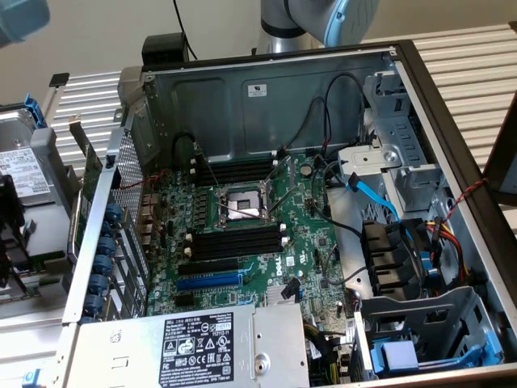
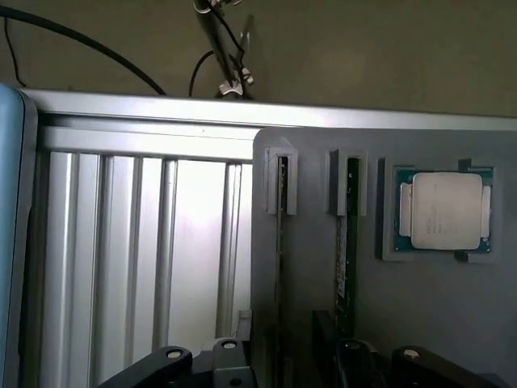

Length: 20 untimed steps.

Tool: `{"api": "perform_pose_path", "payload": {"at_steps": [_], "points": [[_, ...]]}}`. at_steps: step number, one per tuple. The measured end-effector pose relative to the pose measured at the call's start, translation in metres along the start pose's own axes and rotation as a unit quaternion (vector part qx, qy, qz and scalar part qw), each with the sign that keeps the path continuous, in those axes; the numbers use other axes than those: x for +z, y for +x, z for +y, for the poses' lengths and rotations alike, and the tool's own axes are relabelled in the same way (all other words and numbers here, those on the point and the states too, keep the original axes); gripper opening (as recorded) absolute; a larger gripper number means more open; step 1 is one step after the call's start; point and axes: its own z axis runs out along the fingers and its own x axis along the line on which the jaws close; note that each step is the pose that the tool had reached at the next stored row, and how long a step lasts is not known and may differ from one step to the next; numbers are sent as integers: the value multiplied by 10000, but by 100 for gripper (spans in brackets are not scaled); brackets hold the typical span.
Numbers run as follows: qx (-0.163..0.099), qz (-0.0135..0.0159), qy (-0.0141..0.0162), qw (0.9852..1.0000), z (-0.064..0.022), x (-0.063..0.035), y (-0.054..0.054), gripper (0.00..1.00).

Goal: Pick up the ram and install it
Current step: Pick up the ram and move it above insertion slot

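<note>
Two ram sticks stand on edge in the slots of a grey holder tray (image 2: 315, 283) in the wrist view. One ram stick (image 2: 281, 212) is thin and dark. The other ram stick (image 2: 346, 234) shows its green board. My gripper (image 2: 279, 365) hovers over the tray's near end, open, and the thin dark stick runs into the gap between its fingers (image 2: 325, 352). Nothing is held. In the exterior view the open computer case holds the motherboard (image 1: 303, 242), with long black memory slots (image 1: 238, 242) beside the processor socket (image 1: 242, 202).
A processor chip (image 2: 444, 212) lies in a pocket of the same tray. Ribbed aluminium table (image 2: 145, 259) lies beside the tray. Inside the case are a blue slot (image 1: 208, 282), loose cables (image 1: 371, 194), a power supply (image 1: 194, 343) and drive cages (image 1: 420, 331). The arm's base (image 1: 283, 28) stands behind the case.
</note>
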Motion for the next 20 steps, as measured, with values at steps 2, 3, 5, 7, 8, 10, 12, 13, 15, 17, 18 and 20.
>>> {"api": "perform_pose_path", "payload": {"at_steps": [2,3,5,7,8,10,12,13,15,17,18,20], "points": [[0,0,1,10000,0,24,-1,42],[0,0,1,10000,1,37,-1,42],[0,0,1,10000,1,61,-1,42],[0,0,1,10000,2,82,-2,42],[0,0,0,10000,2,88,-2,40],[0,0,0,10000,2,96,-2,34],[0,0,0,10000,2,100,-2,27],[0,1,0,10000,2,101,-2,22],[0,0,0,10000,3,103,-2,12],[0,0,0,10000,2,104,-2,12],[0,0,1,10000,2,104,-2,12],[0,0,1,10000,2,104,-2,12]]}}
